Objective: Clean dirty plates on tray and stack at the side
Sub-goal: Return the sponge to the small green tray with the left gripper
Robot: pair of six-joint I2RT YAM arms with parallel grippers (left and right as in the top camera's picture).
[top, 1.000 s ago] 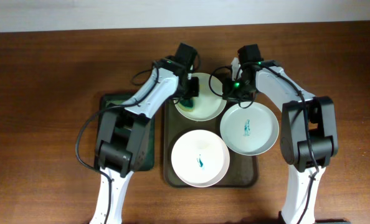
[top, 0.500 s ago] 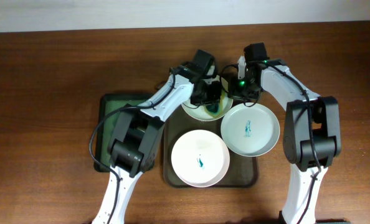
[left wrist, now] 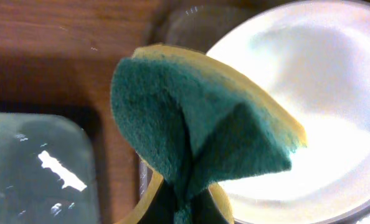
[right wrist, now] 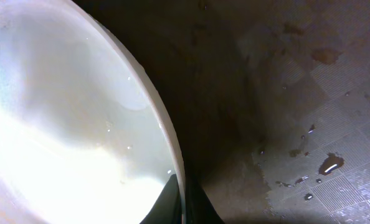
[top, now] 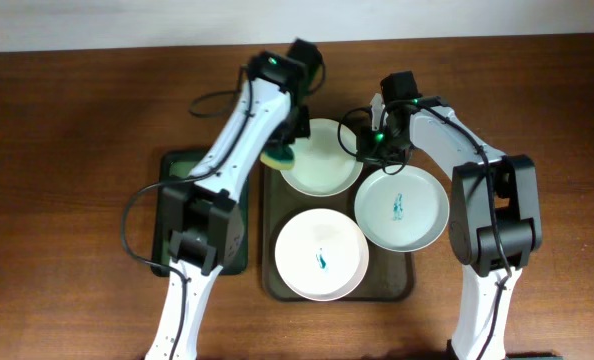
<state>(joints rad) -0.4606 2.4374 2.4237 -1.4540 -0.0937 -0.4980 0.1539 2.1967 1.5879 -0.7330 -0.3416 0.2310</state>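
Observation:
Three white plates lie on the dark olive-brown tray (top: pixel 277 285). The far plate (top: pixel 320 157) shows no smear. The right plate (top: pixel 401 207) and the near plate (top: pixel 321 254) each carry a teal smear. My left gripper (top: pixel 281 155) is shut on a yellow and green sponge (left wrist: pixel 197 121), held over the far plate's left rim. My right gripper (top: pixel 365 148) is shut on the far plate's right rim (right wrist: pixel 172 162), one finger on each side.
A narrower dark green tray (top: pixel 182 170) lies left of the big tray, wet and shiny in the left wrist view (left wrist: pixel 35 168). Water drops speckle the big tray's floor (right wrist: pixel 322 165). Brown wooden table (top: pixel 67 150) surrounds both trays.
My left gripper swept the sponge from the plate's left side across to its right side, then back to the left rim. The right gripper kept its hold on the rim.

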